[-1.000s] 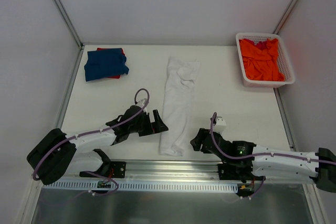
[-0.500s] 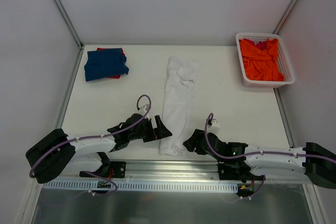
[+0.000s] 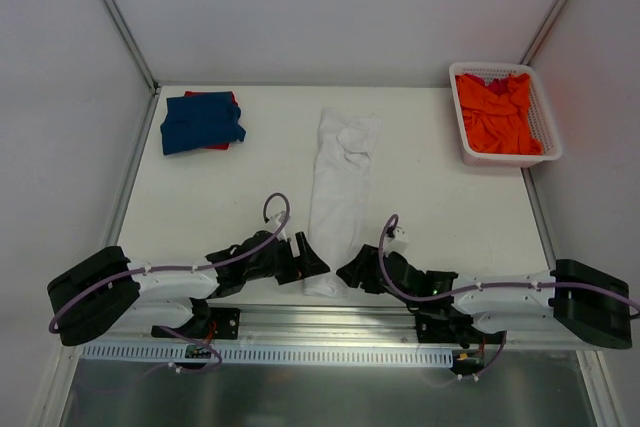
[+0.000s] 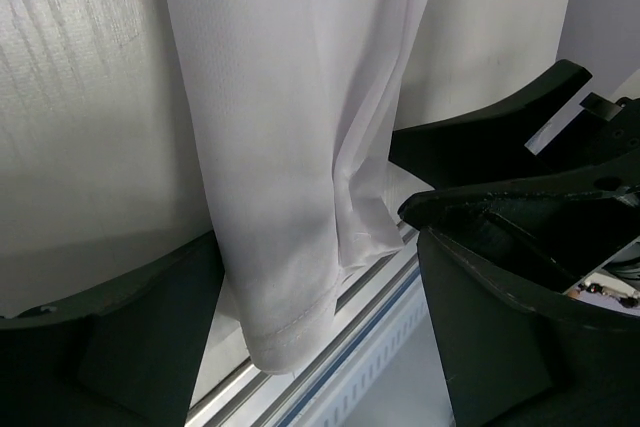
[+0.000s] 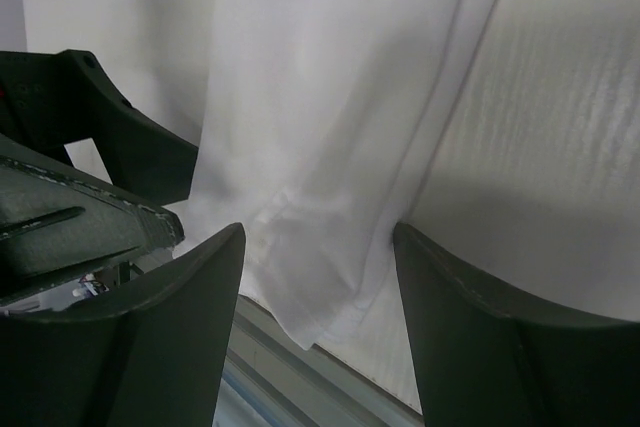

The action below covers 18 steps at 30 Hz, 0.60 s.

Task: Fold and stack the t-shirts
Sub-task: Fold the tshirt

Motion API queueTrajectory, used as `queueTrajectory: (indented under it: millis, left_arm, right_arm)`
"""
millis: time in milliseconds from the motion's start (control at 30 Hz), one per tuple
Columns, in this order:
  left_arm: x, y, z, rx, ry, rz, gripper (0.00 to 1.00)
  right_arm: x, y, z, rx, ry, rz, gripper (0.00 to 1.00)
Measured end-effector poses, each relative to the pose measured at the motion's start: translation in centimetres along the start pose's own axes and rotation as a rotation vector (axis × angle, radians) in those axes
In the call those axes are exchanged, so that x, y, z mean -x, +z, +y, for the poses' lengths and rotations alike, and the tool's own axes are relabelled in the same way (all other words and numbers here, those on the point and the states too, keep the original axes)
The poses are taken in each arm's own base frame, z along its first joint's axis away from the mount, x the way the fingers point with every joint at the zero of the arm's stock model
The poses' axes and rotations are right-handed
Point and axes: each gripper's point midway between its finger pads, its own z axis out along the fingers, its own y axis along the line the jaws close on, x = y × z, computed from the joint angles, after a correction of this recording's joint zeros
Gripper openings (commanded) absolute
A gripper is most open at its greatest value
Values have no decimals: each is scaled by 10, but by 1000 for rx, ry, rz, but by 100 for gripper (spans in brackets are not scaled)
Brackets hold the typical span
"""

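Both pincers stand with jaws apart at the table's 6 o'clock edge. The left gripper (image 3: 306, 256) and right gripper (image 3: 349, 272) straddle the near corners of the white shirt (image 3: 340, 192), neither clamped on it.

They sit very close, so I'd worry about them knocking together, or nipping only the top layer and spilling the fold open.

The shirt lies mid-table as a narrow strip. Its long axis runs 12 to 6, and the near end reaches the front edge of the table.
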Motion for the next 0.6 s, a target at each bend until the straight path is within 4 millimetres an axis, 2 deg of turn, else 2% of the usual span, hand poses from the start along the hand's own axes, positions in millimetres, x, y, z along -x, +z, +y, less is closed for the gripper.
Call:
queueTrajectory:
  millis: [100,167,233,267,333,367,433,467,533,600]
  left_arm:
    - [-4,-1,1,1,-5,7,76]
    - [-5,-2,3,5,-11,7,66]
    - [-7,-2,6,17,-19,7,51]
    - [-7,-3,8,25,-25,7,34]
    - [-11,-4,17,58,-26,17,24]
    - [-13,-4,23,74,-32,21,13]
    - [-15,-5,28,91,-34,27,6]
    - [-16,-5,29,96,-34,30,0]
    - [-16,-5,29,98,-34,30,0]
    - [-16,-5,29,98,-34,30,0]
  right_arm:
    - [-3,5,6,20,13,5,64]
    - [-4,8,9,30,17,11,59]
    - [-7,9,9,29,13,19,48]
    - [-8,9,8,24,14,24,44]
    - [-11,9,5,17,6,37,31]
    - [-12,9,2,5,2,43,23]
    - [-14,8,-3,-10,-7,52,16]
    - [-15,8,-5,-18,-10,56,8]
    - [-15,7,-8,-28,-15,59,2]
    - [-16,6,-10,-33,-16,62,0]
